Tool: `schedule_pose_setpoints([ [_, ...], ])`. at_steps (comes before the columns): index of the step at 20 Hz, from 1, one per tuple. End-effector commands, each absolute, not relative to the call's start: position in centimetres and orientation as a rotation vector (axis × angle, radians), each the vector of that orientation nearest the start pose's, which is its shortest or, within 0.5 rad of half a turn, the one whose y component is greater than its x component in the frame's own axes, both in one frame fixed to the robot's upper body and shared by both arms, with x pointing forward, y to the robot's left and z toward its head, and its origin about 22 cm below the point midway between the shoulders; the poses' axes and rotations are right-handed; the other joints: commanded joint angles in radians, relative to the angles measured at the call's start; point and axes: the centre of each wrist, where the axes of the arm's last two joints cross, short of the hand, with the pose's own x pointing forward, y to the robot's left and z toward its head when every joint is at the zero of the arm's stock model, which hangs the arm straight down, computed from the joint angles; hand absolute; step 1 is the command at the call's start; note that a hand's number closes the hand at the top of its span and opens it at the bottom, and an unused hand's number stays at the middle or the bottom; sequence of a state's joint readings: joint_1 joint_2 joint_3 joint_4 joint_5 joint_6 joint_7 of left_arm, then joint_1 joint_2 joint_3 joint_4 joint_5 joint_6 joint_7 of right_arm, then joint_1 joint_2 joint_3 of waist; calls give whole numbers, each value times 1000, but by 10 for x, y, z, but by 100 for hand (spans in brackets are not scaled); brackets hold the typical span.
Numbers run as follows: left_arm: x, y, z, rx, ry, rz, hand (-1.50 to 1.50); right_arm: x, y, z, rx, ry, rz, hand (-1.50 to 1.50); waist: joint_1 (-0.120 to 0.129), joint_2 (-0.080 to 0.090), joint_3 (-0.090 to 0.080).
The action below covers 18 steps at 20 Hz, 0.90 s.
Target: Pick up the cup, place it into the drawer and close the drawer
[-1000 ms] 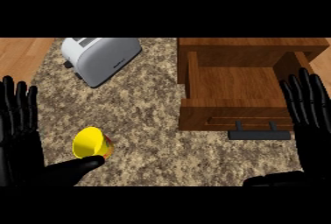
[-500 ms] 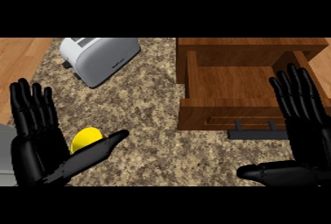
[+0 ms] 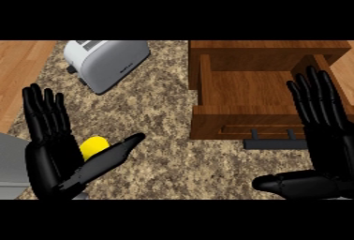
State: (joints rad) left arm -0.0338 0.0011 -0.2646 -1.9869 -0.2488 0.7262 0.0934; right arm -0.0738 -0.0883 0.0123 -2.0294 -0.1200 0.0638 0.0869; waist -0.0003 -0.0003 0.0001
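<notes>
Your left hand (image 3: 52, 159) is spread open just beside the yellow cup (image 3: 92, 146) on the table (image 3: 162, 122); your right hand (image 3: 325, 136) is open near the open drawer (image 3: 242, 89).

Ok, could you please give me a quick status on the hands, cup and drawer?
Left hand open beside yellow cup, not gripping. Right hand open near drawer. Drawer open, nothing inside. Path clear.

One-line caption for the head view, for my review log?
Open left hand beside the yellow cup, open right hand near the open wooden drawer; toaster behind.
</notes>
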Motion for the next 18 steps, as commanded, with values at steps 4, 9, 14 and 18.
schedule_pose_setpoints([
  [4, 223, 163, 88, 410, -1922, 445, -150, 237, -218, 127, 117, -2028, 138, -150, 1, 0, 0],
  [9, 197, 185, 71, 430, -1870, 454, -150, 212, -236, 131, 116, -2005, 109, -150, 1, -1, 0],
  [14, 211, 192, 54, 456, -1808, 493, -150, 238, -222, 118, 115, -2016, 107, -150, 2, 1, 0],
  [18, 176, 184, 55, 501, -1783, 505, -150, 224, -241, 127, 127, -2020, 121, -150, 3, -1, 0],
])
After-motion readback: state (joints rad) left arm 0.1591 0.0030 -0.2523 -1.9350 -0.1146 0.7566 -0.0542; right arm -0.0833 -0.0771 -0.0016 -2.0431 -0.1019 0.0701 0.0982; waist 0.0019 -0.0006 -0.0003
